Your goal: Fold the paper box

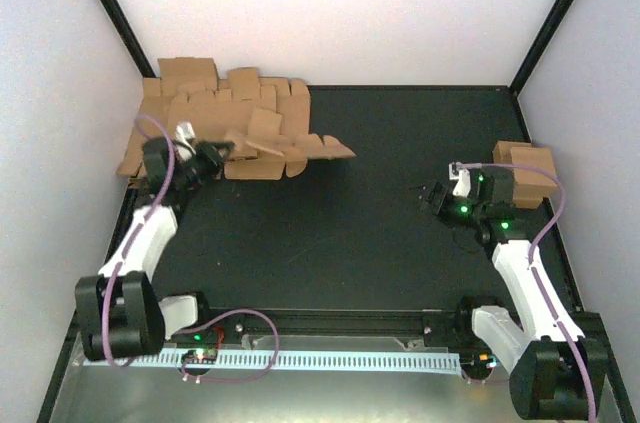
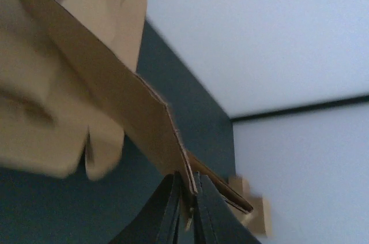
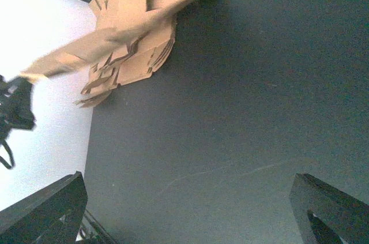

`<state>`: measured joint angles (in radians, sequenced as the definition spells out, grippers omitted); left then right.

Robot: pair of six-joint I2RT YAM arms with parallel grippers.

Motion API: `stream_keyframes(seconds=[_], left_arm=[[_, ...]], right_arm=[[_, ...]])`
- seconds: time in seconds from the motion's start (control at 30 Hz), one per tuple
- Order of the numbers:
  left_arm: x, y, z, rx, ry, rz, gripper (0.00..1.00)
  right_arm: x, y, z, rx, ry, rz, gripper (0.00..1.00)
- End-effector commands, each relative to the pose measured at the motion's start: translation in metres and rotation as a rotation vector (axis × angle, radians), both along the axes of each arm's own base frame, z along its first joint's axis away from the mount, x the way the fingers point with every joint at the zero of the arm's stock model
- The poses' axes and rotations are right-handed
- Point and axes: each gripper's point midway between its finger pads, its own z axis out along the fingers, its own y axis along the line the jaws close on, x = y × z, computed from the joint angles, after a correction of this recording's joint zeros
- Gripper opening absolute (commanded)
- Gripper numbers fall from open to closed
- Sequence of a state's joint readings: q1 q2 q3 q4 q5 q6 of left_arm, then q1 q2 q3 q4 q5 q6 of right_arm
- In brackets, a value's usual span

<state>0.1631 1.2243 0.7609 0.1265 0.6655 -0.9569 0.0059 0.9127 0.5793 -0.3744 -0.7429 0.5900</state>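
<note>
Left arm holds a box blank by the pile.
Left fingers (image 2: 173,205) are pinched shut on the edge of the flat box (image 2: 115,91), at the far-left pile (image 1: 215,103); right fingers (image 3: 49,209) gape wide, empty, over the tabletop (image 1: 350,233).

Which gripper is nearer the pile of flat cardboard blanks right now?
Left. The left gripper is at the near edge of the pile, shut on one blank; the right gripper hangs open far across the table.

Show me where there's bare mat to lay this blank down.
Free: the mat centre, between the pile of blanks and the right tool. Crowded: far-left corner under the pile, and the right edge by the folded boxes.
</note>
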Motion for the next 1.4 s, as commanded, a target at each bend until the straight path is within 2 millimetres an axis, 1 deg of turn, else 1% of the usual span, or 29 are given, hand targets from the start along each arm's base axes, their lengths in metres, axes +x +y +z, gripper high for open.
stream_keyframes(seconds=[0.0,0.03,0.07,0.1,0.13,0.17,0.2,0.3,0.4,0.47,0.5,0.6,0.7,0.8,0.9,1.0,1.07,1.2,1.23,1.3,1.37], left_arm=[[-0.054,-0.057,-0.023,-0.049,0.025,-0.147,0.14],[-0.066,-0.064,-0.033,-0.041,0.045,-0.158,0.24],[-0.077,-0.069,-0.039,-0.027,0.054,-0.163,0.37],[-0.088,-0.072,-0.045,-0.004,0.064,-0.166,0.58],[-0.097,-0.071,-0.049,0.029,0.068,-0.146,0.8],[-0.106,-0.065,-0.054,0.073,0.085,-0.108,0.95],[-0.114,-0.057,-0.056,0.111,0.087,-0.068,0.98],[-0.128,-0.023,-0.062,0.22,0.078,0.1,0.99],[-0.138,0.006,-0.058,0.363,0.092,0.215,0.99],[-0.139,0.017,-0.054,0.436,0.108,0.246,0.99],[-0.136,0.017,-0.057,0.461,0.117,0.238,0.99],[-0.123,0.009,-0.068,0.48,0.127,0.179,0.99],[-0.106,-0.011,-0.074,0.477,0.117,0.053,0.99],[-0.09,-0.024,-0.079,0.494,0.103,-0.039,0.99],[-0.074,-0.029,-0.09,0.502,0.134,-0.082,0.98],[-0.058,-0.034,-0.099,0.506,0.179,-0.14,0.95],[-0.046,-0.038,-0.106,0.506,0.205,-0.165,0.91],[-0.026,-0.041,-0.124,0.495,0.236,-0.186,0.77],[-0.021,-0.042,-0.127,0.495,0.238,-0.193,0.71],[-0.014,-0.042,-0.135,0.501,0.264,-0.201,0.64],[-0.008,-0.043,-0.146,0.5,0.295,-0.219,0.61]], right_arm=[[-0.006,0.012,0.01,0.029,-0.016,0.047,0.99],[-0.008,0.015,0.009,0.029,-0.013,0.057,1.0],[-0.01,0.017,0.008,0.027,-0.01,0.067,1.0],[-0.011,0.019,0.007,0.021,-0.01,0.076,0.99],[-0.012,0.021,0.007,0.014,-0.008,0.085,0.99],[-0.014,0.024,0.007,0.006,-0.009,0.095,0.99],[-0.015,0.028,0.008,-0.002,-0.014,0.111,0.99],[-0.016,0.038,0.013,-0.022,-0.03,0.141,0.99],[-0.014,0.053,0.018,-0.026,-0.037,0.174,0.99],[-0.014,0.065,0.022,-0.032,-0.043,0.202,1.0],[-0.013,0.07,0.023,-0.033,-0.044,0.212,1.0],[-0.012,0.085,0.025,-0.03,-0.049,0.24,1.0],[-0.012,0.096,0.025,-0.032,-0.046,0.264,1.0],[-0.015,0.102,0.021,-0.042,-0.038,0.28,1.0],[-0.02,0.105,0.014,-0.054,-0.026,0.297,1.0],[-0.025,0.105,0.007,-0.064,-0.015,0.305,1.0],[-0.029,0.105,0.002,-0.068,-0.008,0.309,1.0],[-0.033,0.103,-0.006,-0.077,0.005,0.305,1.0],[-0.034,0.102,-0.007,-0.078,0.005,0.305,1.0],[-0.035,0.102,-0.008,-0.079,0.005,0.304,1.0],[-0.035,0.101,-0.008,-0.08,0.004,0.303,1.0]])
